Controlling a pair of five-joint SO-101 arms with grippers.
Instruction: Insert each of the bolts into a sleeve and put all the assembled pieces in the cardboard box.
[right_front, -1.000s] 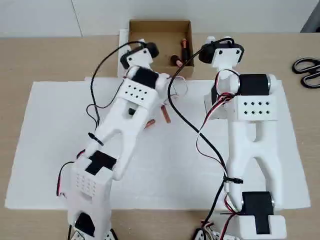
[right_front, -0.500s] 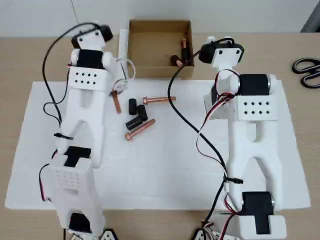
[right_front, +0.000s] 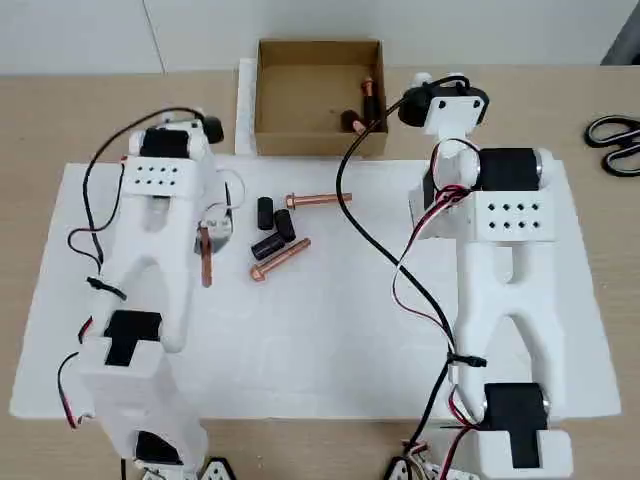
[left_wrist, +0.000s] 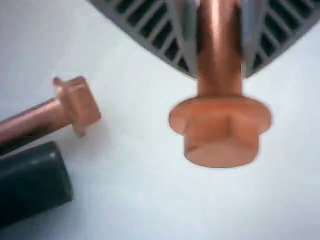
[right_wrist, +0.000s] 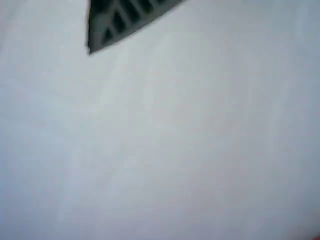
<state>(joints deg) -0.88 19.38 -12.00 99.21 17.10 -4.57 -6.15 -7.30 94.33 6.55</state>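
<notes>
The left gripper (right_front: 208, 238) clamps a bolt (right_front: 205, 264) above the white mat's (right_front: 330, 350) left half, near the loose sleeves (right_front: 267, 245). The right gripper is empty.

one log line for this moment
left jaws: shut on bolt | mat: two loose bolts, three sleeves | cardboard box: two pieces inside
</notes>
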